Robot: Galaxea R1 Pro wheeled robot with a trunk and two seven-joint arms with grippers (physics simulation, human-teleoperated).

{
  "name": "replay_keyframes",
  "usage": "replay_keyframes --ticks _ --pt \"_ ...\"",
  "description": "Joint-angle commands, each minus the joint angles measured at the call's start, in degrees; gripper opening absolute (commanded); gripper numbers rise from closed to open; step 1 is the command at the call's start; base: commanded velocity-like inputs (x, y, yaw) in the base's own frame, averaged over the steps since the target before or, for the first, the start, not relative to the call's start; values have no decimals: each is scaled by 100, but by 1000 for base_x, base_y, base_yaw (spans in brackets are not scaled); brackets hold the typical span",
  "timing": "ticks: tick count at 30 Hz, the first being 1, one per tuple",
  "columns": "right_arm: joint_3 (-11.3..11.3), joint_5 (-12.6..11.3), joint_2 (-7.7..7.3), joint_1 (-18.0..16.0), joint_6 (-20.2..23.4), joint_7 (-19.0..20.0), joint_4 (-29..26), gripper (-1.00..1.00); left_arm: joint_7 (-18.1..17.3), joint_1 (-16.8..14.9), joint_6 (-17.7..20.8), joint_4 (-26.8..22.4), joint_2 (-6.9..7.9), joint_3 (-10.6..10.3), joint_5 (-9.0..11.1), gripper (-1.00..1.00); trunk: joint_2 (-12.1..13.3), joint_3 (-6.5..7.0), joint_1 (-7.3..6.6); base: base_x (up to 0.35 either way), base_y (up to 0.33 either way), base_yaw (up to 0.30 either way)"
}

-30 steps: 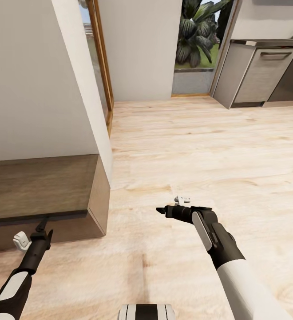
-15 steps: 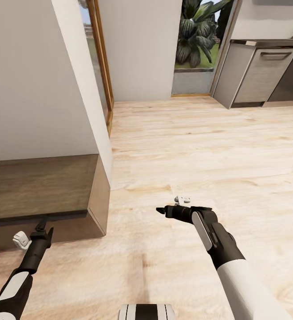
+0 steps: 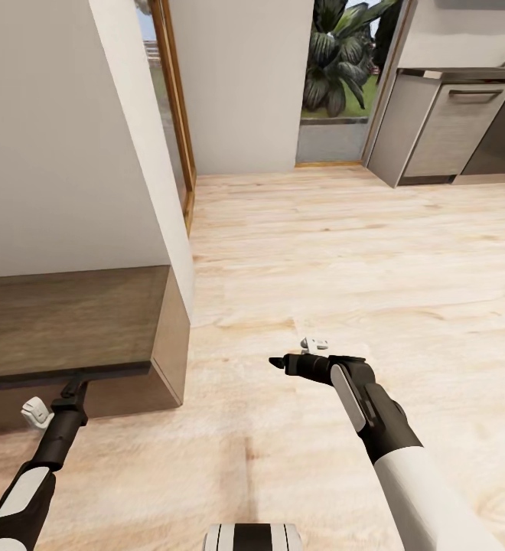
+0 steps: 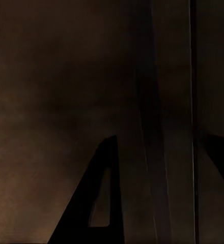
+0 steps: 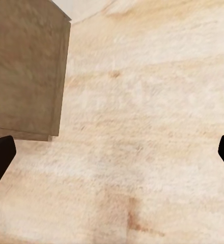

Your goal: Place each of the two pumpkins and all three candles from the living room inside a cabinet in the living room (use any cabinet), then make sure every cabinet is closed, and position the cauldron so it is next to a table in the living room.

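Note:
The cabinet (image 3: 69,321), a low dark-brown wooden unit, stands against the white wall at the lower left. My left gripper (image 3: 74,384) is open, its tips at the dark gap under the cabinet's top edge on the front face. The left wrist view is very close to that dark wood, with both fingers (image 4: 99,203) in silhouette. Over bare floor to the cabinet's right, my right gripper (image 3: 275,363) is open and holds nothing; its view takes in the cabinet's end (image 5: 25,66). The pumpkins, candles, cauldron and table are out of view.
A white wall corner (image 3: 141,153) rises just behind the cabinet's right end, with a wood-framed doorway (image 3: 174,115) beyond it. Grey kitchen units (image 3: 451,126) stand at the far right beside a glass door onto plants (image 3: 340,61). Pale wood floor (image 3: 344,252) stretches ahead.
My left gripper has rolled nearly in place, its tips already at the cabinet's front top edge. The right arm and the camera have not moved.

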Motion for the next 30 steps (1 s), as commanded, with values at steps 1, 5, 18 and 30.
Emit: replay_keyframes --ticks 1,5,18,30 --pt "-5 18 1 -2 25 22 -4 100 -13 -88 43 10 0 14 41 -100 -1 -3 -1 0 0 0" --pt "-5 18 1 -2 26 22 -6 100 -16 -88 40 10 0 14 41 -100 -1 -3 -1 0 0 0" --pt "-6 18 1 -2 26 22 -3 100 -10 -88 25 10 0 6 41 -100 -1 -3 -1 0 0 0" --pt "-2 18 1 -2 25 22 -5 100 24 -88 25 10 -1 -3 32 -100 -1 -3 -1 -82 0 0"
